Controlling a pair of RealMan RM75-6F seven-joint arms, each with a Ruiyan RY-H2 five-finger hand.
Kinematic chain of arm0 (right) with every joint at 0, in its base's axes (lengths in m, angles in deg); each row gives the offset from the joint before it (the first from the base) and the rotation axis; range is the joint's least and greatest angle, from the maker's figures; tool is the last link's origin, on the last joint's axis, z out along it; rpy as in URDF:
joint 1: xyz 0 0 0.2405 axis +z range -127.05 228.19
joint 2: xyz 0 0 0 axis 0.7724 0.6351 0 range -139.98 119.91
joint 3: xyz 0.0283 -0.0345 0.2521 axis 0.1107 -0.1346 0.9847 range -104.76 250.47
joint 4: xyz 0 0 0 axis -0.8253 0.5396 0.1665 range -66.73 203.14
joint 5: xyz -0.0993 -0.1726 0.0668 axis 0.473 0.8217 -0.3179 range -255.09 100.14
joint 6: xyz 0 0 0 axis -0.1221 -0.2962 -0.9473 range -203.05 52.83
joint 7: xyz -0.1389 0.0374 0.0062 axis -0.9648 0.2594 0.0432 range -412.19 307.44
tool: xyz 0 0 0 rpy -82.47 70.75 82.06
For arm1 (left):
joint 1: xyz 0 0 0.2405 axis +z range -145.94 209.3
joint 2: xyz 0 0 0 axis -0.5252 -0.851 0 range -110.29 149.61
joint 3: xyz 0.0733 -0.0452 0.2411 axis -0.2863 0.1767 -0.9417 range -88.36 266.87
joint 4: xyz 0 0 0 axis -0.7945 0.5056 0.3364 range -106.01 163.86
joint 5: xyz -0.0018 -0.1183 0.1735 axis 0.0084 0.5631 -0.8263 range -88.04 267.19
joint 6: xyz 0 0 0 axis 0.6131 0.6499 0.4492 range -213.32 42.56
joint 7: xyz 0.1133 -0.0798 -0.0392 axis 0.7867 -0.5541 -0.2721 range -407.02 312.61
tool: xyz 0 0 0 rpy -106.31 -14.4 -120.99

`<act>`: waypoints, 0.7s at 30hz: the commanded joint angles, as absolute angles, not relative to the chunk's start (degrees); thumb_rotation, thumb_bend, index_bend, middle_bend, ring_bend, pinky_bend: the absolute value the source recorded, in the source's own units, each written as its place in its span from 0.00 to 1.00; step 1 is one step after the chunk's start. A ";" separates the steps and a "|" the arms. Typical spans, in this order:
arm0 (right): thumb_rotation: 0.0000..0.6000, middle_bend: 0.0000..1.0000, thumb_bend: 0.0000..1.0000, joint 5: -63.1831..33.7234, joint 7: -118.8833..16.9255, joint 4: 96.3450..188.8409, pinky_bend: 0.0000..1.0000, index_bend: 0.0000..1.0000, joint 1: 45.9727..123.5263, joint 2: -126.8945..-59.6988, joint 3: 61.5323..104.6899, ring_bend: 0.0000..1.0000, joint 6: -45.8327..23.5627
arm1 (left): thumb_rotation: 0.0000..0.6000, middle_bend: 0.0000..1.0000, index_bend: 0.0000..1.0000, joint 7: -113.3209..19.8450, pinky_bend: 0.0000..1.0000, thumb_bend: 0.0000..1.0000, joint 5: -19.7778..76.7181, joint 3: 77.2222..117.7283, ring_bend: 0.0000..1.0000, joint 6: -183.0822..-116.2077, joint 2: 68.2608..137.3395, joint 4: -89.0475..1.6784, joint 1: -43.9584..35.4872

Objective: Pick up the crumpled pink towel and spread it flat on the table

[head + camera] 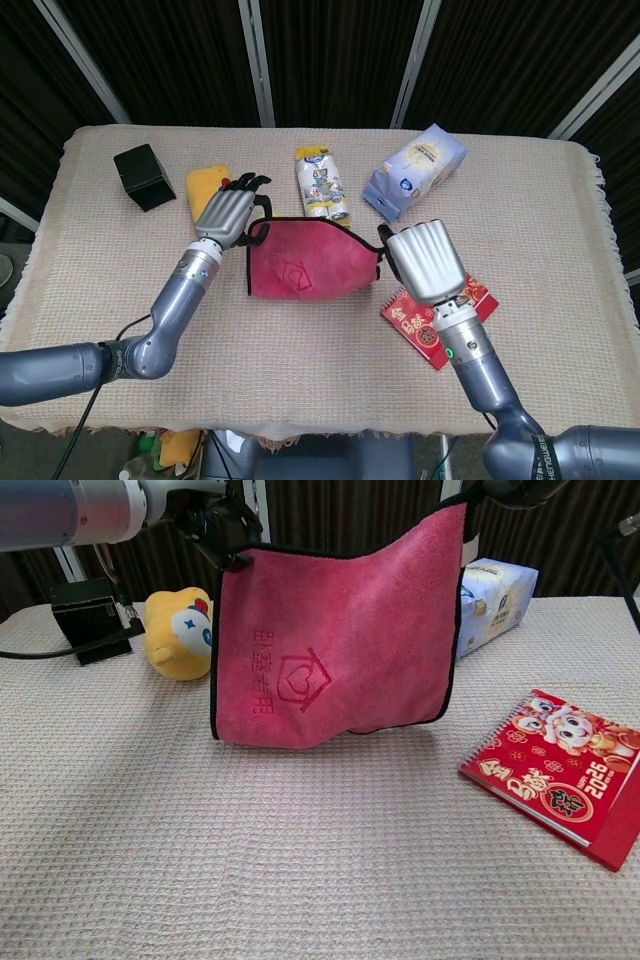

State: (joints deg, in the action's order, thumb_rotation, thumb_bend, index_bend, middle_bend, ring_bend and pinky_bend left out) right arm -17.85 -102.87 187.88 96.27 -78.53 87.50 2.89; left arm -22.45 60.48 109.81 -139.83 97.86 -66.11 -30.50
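The pink towel (305, 270) (335, 640) with black trim hangs stretched out above the table, its lower edge just off the cloth in the chest view. My left hand (226, 212) (215, 525) pinches its upper left corner. My right hand (425, 262) holds the upper right corner; in the chest view only a dark bit of that hand (515, 490) shows at the top edge. An embossed house logo faces the chest camera.
A yellow plush toy (178, 632) and black box (144, 176) lie at the left. A snack pack (322, 190) and a blue-white bag (415, 170) lie behind the towel. A red calendar (562, 770) sits at the right. A woven cloth (300, 370) covers the table.
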 commanded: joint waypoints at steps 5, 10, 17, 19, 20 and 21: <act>1.00 1.00 0.61 -17.87 -100.77 187.36 0.97 0.66 95.61 -77.40 88.03 1.00 2.41 | 1.00 0.10 0.66 -23.95 0.12 0.45 60.11 112.28 0.00 -141.56 95.62 -70.25 -30.63; 1.00 1.00 0.61 -18.87 -100.01 187.27 0.97 0.66 95.57 -76.33 89.21 1.00 2.44 | 1.00 0.10 0.66 -23.87 0.12 0.45 60.08 113.72 0.00 -142.69 93.91 -72.24 -31.15; 1.00 1.00 0.61 -21.70 -98.71 187.31 0.97 0.66 96.59 -73.88 92.71 1.00 1.82 | 1.00 0.10 0.65 -23.21 0.12 0.45 62.15 115.34 0.00 -143.15 91.94 -73.41 -32.55; 1.00 1.00 0.61 -22.17 -98.24 187.24 0.97 0.66 96.91 -73.30 93.42 1.00 1.43 | 1.00 0.10 0.65 -23.04 0.12 0.45 62.74 115.67 0.00 -143.15 91.56 -73.51 -33.00; 1.00 1.00 0.61 -22.48 -98.02 187.16 0.97 0.66 97.09 -72.97 93.76 1.00 1.16 | 1.00 0.10 0.65 -22.88 0.12 0.45 63.07 115.82 0.00 -143.14 91.36 -73.52 -33.29; 1.00 1.00 0.61 -22.69 -97.86 187.08 0.97 0.66 97.24 -72.76 94.00 1.00 0.96 | 1.00 0.10 0.65 -22.75 0.12 0.45 63.28 115.92 0.00 -143.14 91.23 -73.54 -33.50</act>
